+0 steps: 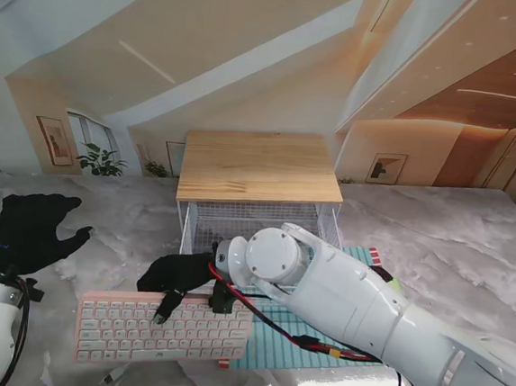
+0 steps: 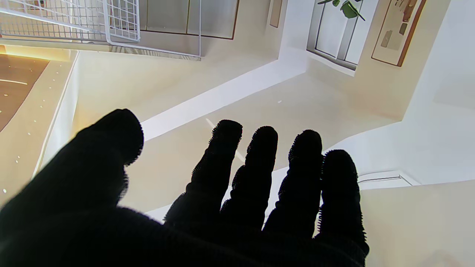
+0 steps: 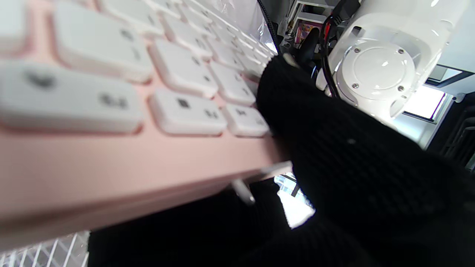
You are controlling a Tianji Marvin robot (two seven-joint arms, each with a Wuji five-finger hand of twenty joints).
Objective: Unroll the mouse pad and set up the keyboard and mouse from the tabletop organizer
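Over on the left of the marble table [image 1: 470, 248], the left hand [image 1: 27, 230] hangs with nothing in it, thumb and four fingers [image 2: 256, 174] spread apart, well away from everything the job concerns. Its wrist camera looks past those fingertips at the room and a corner of the wire organizer [image 2: 111, 22].

Moving right, the pink keyboard [image 1: 151, 328] with its white keys sits in the grip of the right hand [image 1: 178, 278]. That hand is clamped on the keyboard's far long edge: the thumb [image 3: 315, 122] presses on the key face near the middle of the keyboard's length, and the other fingers wrap under the pink rim (the wrist camera shows this plainly). The keyboard's right end overlaps the teal striped mouse pad [image 1: 317, 343], already lying flat beneath the right forearm; its left end juts out past the pad.

The grip looks to me like the weak spot. It pinches one edge only, so the free long side could sag or swing, and the keyboard could slip from the fabric fingertips or land crooked, half off the pad. A thumb on the keys may also skid.

Just beyond the fingers stands the white wire organizer [image 1: 203, 220] under its wooden top [image 1: 258, 166]. I cannot make out anything inside, and I cannot find the mouse anywhere.
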